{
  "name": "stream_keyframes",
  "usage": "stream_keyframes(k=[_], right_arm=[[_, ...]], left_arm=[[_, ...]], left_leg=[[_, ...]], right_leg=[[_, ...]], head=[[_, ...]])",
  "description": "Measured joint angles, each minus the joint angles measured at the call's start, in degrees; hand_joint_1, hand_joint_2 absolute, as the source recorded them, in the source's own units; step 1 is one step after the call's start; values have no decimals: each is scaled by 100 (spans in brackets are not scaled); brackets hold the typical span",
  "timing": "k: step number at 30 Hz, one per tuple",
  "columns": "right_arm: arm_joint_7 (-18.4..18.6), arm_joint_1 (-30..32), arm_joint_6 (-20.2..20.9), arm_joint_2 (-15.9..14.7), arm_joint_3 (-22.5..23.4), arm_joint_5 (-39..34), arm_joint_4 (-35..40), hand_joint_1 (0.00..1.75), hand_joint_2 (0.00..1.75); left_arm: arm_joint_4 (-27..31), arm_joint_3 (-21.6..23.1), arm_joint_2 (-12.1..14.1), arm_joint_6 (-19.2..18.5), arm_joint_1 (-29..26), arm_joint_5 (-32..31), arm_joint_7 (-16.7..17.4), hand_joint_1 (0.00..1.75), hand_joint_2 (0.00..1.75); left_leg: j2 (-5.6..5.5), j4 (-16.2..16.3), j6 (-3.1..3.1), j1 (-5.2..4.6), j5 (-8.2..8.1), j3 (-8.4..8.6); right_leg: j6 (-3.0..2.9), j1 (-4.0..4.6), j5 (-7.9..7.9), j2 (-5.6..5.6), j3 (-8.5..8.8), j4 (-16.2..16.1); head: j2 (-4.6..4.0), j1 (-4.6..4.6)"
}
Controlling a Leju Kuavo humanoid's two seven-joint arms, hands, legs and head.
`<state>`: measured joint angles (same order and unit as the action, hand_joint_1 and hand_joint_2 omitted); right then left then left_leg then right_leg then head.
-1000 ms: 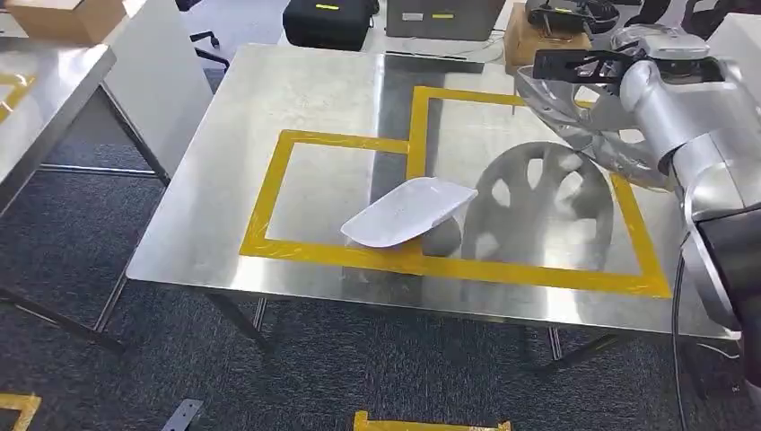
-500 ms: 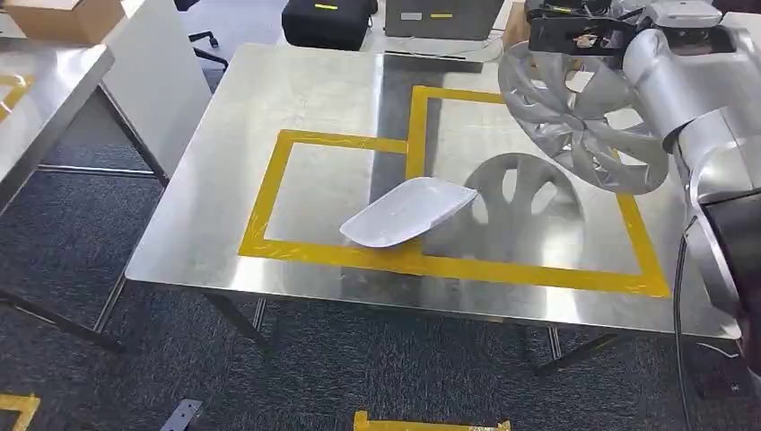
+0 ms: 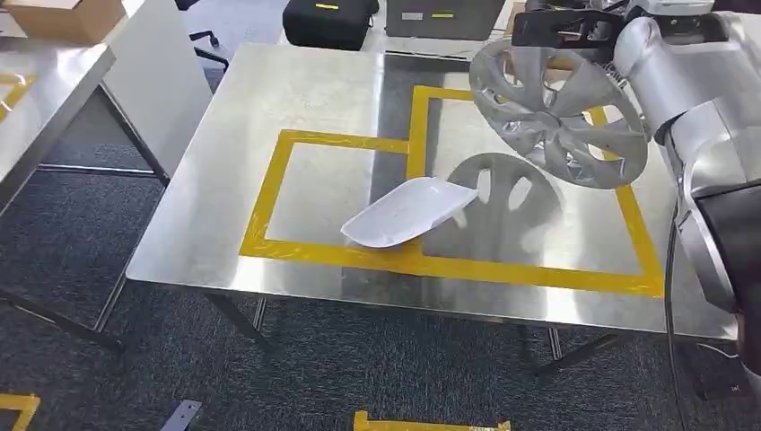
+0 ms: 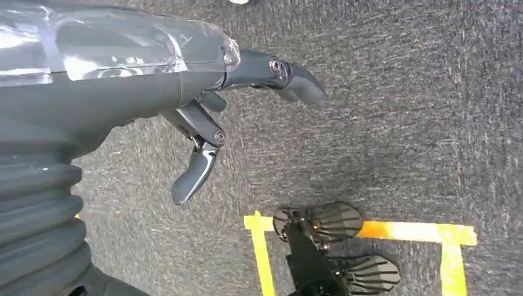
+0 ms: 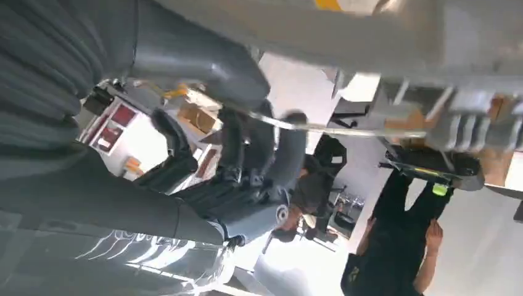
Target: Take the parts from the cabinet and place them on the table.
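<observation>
A silver hubcap (image 3: 558,112) is being held by its rim in the right hand (image 3: 574,27), tilted on edge in the air above the larger yellow-taped square (image 3: 529,269) on the steel table (image 3: 296,99); a white part (image 3: 408,211) is lying near, toward the smaller square. The left hand (image 4: 203,117) is hanging over the carpet, fingers apart and holding nothing, so the lowering is judged to be falling to the right arm

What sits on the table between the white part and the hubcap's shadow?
Nothing: in the head view the white part borders the shadow of the hubcap on the table.
</observation>
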<state>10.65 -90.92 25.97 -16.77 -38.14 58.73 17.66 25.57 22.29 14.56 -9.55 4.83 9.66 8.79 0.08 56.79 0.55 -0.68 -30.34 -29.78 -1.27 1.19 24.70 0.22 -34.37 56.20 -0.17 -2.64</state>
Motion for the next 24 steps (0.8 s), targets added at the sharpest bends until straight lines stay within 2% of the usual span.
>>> stream_keyframes(k=[4,5,24], right_arm=[[-29,-22,4,42,0,-2,0,0,175],[-31,-33,4,50,0,-2,0,0,175],[-31,-78,15,118,-4,-2,0,0,175]], left_arm=[[-37,0,-2,-17,25,-70,0,0,175],[-46,0,-2,-15,29,-72,0,0,0],[-160,-44,-39,2,50,-57,2,0,0]], left_leg=[[-2,0,1,0,0,1],[-5,0,1,0,-1,1],[-29,0,1,-1,0,5]], right_leg=[[0,0,0,0,0,0],[0,0,0,0,0,0],[4,-1,-3,-2,4,-1]], head=[[0,-2],[0,2],[0,2]])
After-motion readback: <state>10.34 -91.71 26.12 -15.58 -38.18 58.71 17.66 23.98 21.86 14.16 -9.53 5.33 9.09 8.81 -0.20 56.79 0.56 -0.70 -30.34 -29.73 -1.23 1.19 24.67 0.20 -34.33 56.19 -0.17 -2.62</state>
